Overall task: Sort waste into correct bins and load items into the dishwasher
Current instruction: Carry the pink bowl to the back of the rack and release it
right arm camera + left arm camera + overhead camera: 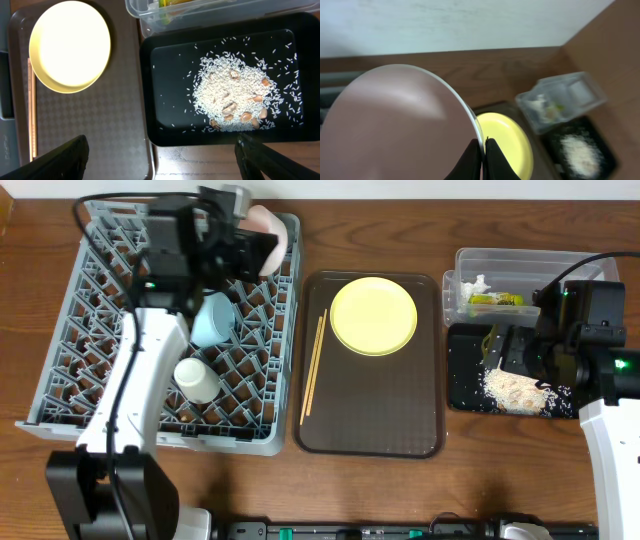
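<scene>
My left gripper (pixel 258 248) is shut on the rim of the pink bowl (pixel 268 225) and holds it on edge over the far right corner of the grey dish rack (pixel 100 395). The wrist view shows the fingers (pixel 482 146) pinching the bowl (pixel 395 125). The light blue bowl (pixel 212 320) and the cream cup (pixel 197 380) sit in the rack. The yellow plate (pixel 373 315) and chopsticks (pixel 314 365) lie on the brown tray. My right gripper (pixel 505 350) is open and empty (pixel 161 146) above the black tray (pixel 165 90), which holds rice scraps (pixel 235 95).
The brown serving tray (pixel 370 420) lies between the rack and the bins. The clear tub (pixel 545 262) at the far right holds the tissue (pixel 475 284) and the green-and-yellow wrapper (pixel 497 298). The black tray (pixel 462 375) sits just in front of it.
</scene>
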{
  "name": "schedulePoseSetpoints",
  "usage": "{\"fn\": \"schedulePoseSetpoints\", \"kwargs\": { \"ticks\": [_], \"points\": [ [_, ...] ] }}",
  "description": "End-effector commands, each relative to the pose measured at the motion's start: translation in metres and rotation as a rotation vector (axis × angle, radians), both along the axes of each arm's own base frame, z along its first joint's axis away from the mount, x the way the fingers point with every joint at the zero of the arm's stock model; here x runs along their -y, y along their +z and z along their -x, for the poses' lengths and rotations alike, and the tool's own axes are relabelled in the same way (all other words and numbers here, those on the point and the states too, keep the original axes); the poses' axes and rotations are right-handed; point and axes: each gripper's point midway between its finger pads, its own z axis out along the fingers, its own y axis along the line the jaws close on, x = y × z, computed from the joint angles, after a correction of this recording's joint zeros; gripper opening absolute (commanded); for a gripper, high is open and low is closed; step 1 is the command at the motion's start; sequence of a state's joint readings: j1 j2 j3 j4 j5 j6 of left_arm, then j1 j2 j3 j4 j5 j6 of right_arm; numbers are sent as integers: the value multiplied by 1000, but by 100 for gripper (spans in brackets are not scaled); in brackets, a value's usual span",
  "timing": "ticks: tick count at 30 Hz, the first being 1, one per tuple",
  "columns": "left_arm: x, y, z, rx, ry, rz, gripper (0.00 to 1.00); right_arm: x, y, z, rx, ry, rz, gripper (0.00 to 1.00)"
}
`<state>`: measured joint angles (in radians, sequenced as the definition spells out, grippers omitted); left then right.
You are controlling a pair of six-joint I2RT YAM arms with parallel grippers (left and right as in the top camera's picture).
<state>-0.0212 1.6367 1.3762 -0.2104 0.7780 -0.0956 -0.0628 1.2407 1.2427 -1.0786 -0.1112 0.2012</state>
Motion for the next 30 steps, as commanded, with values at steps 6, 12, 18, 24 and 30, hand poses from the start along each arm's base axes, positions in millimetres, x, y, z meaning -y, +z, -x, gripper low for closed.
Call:
{"fn": "schedulePoseSetpoints", "kwargs": {
  "ticks": [6,12,18,24,30],
  "points": [
    [-24,-15,-6,-216,-103,355,6,3,7,-1,19,-9,9,91],
    [-43,-39,-27,-340,-84,517,6,3,7,-1,19,-9,9,91],
    [-51,-74,-42,-452,-35,591,6,3,7,0,15,-9,9,91],
    [-54,-85,-47,-497,-6,617,6,3,6,0,13,-9,9,91],
    [-81,-87,-52,-500,73,639,6,3,6,1,8,-8,9,91]
  ]
}}
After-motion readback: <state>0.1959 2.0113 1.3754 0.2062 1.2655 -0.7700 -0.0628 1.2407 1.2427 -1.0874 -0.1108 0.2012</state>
